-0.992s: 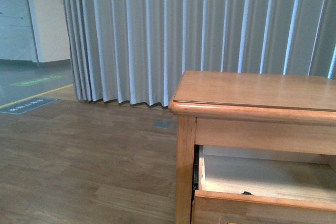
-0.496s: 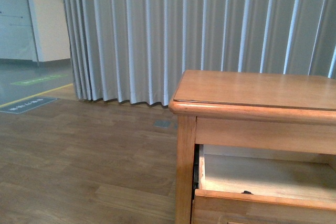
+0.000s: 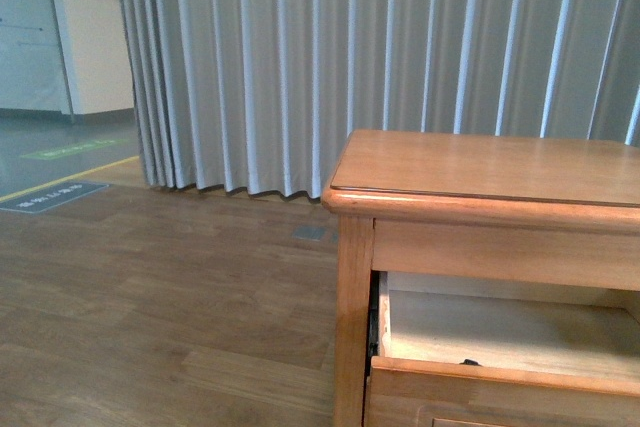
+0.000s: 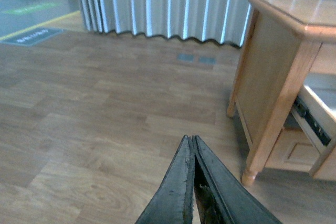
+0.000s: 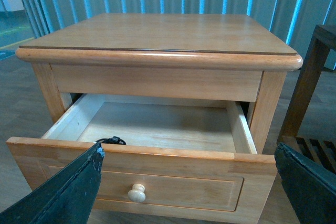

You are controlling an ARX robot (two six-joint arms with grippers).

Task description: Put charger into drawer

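The drawer [image 5: 157,174] of the honey-coloured cabinet [image 5: 157,35] stands pulled out, its pale inside showing and its round pale knob [image 5: 137,193] in front. A bit of black coiled cable [image 5: 111,141] shows just behind the drawer front; the white charger block is hidden. My right gripper [image 5: 189,182] is open, its dark fingers [image 5: 68,192] wide apart in front of the drawer front. My left gripper [image 4: 190,141] is shut and empty over the wooden floor, left of the cabinet [image 4: 278,66]. In the front view the open drawer [image 3: 500,372] shows at lower right with a speck of the cable [image 3: 468,362].
Grey curtains [image 3: 350,57] hang behind the cabinet. A dark wooden piece of furniture [image 5: 315,87] stands close beside the cabinet. Wooden floor [image 3: 150,297] spreads to the cabinet's left.
The front view has shifted slightly; the cabinet top sits a little higher in the picture. Nothing else has visibly moved.
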